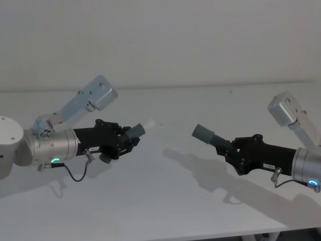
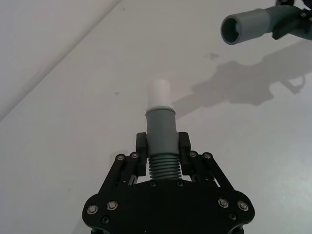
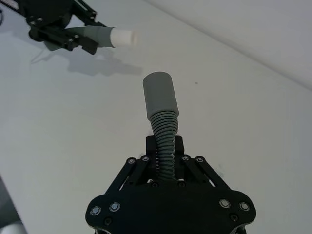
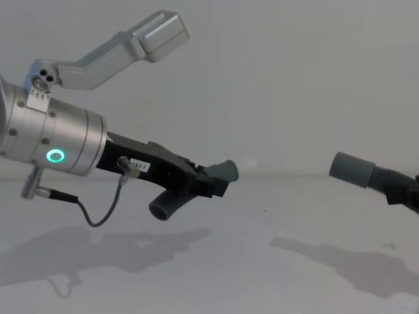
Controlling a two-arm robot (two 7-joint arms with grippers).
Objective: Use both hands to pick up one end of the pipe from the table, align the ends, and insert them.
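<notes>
The white-tipped pipe piece (image 2: 163,168) sits between the jaws of the left gripper (image 2: 162,146), which is closed on it at the foot of the cuff (image 2: 161,122); the white tip (image 2: 159,92) sticks out ahead. The socket piece (image 3: 165,134) is clamped on its ribs by the right gripper (image 3: 165,148), with its grey socket (image 3: 159,95) ahead of the jaws. Both hang above the table (image 1: 165,201). Picking up looks done. The two ends roughly face each other but are well apart, so aligning and inserting remain.
</notes>
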